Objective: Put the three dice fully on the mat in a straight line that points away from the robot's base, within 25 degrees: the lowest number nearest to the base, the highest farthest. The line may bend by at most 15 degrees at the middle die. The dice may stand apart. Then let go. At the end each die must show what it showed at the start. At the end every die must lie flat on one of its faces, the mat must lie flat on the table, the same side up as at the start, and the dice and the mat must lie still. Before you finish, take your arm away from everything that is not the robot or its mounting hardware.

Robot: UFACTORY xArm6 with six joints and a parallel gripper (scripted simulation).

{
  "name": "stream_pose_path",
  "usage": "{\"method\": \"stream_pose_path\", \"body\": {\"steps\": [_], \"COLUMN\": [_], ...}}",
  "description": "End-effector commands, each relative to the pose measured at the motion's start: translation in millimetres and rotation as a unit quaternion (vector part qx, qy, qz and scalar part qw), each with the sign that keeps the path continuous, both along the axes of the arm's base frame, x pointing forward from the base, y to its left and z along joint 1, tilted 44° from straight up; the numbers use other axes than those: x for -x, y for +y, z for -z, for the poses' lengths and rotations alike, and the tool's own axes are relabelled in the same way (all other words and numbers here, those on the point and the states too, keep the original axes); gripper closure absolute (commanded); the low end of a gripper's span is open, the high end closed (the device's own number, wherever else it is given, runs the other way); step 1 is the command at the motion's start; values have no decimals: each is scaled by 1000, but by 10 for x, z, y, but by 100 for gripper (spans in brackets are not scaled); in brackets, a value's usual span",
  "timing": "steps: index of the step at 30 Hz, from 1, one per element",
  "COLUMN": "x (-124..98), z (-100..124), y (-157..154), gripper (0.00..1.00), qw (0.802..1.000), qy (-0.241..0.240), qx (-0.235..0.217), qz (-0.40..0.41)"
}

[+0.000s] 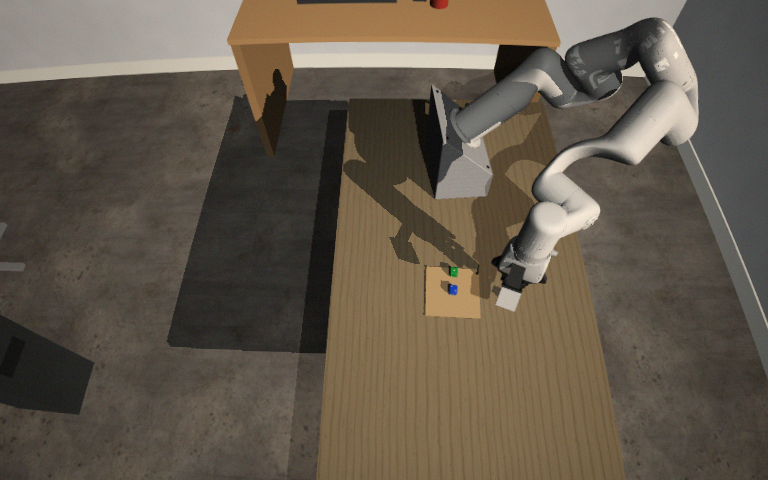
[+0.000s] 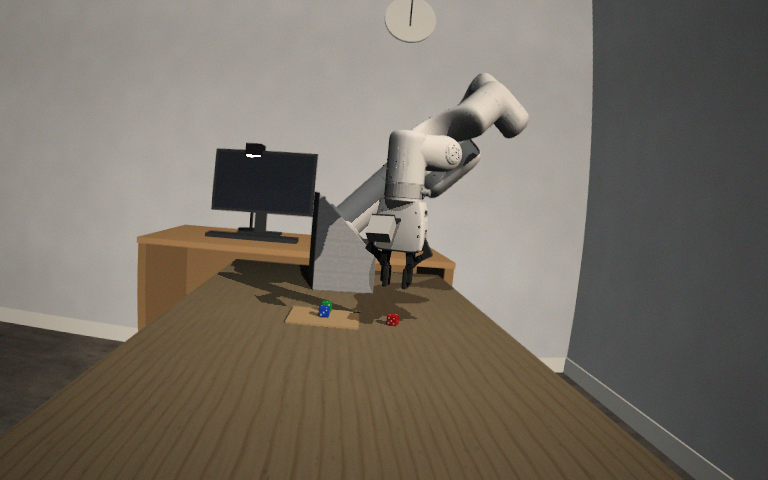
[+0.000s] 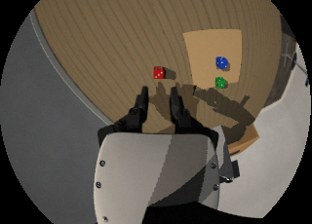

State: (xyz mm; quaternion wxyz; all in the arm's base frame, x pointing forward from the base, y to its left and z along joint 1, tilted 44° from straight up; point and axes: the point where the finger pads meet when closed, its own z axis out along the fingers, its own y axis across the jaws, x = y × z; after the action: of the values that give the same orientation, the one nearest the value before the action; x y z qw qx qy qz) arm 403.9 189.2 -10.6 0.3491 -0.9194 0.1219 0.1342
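The mat [image 1: 439, 306] [image 2: 340, 321] [image 3: 207, 46] lies flat on the table. The green die [image 1: 453, 271] [image 2: 327, 304] [image 3: 220, 83] sits at the mat's edge on the base side. The blue die [image 1: 452, 289] [image 2: 324, 311] [image 3: 221, 62] stands on the mat, farther from the base. The red die [image 2: 392, 320] [image 3: 159, 72] lies on the table beside the mat; the arm hides it in the top view. My gripper [image 2: 395, 285] [image 3: 159, 93] is partly open and empty, well above the table on the red die's side. I cannot read the top numbers surely.
The robot's base mount [image 1: 462, 178] [image 2: 343, 264] stands on the table [image 1: 400, 386] [image 2: 340, 404] behind the mat. A desk [image 1: 376, 26] [image 2: 168, 237] with a monitor [image 2: 263, 181] stands behind it. The arm's shadow falls across the table near the green die.
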Motion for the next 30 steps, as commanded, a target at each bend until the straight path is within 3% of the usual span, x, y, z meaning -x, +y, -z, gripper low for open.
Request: {"method": "stream_pose_path", "body": {"steps": [1, 30], "x": [-14, 12], "z": [-8, 124], "y": [-5, 121], "gripper": [64, 64], "qw": [1000, 1000], "qy": [-1, -1], "qx": [0, 1], "qz": [1, 1]}}
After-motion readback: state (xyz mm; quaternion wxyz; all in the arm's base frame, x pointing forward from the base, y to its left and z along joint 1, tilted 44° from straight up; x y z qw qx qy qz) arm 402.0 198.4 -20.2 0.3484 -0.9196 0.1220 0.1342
